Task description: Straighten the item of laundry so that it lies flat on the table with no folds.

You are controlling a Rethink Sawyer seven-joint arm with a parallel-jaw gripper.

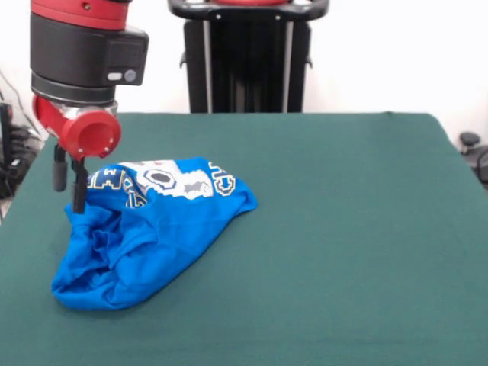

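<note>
The item of laundry (145,244), a bright blue T-shirt, lies crumpled in a heap on the left part of the table (343,229). Its body is bunched and folded over itself. Only a strip of the white and yellow print (171,181) shows along its far edge. My gripper (69,200) hangs at the shirt's far left corner under the red and black arm (84,69). Its two dark fingers (78,191) stand apart, open, with green cloth showing between them. I cannot tell whether the lower fingertip touches the shirt.
The dark green table top stretches wide to the right of the shirt and in front of it. A black stand (248,61) rises behind the far edge. Dark cables and gear (15,152) sit off the left edge, and a small dark object (474,149) off the right edge.
</note>
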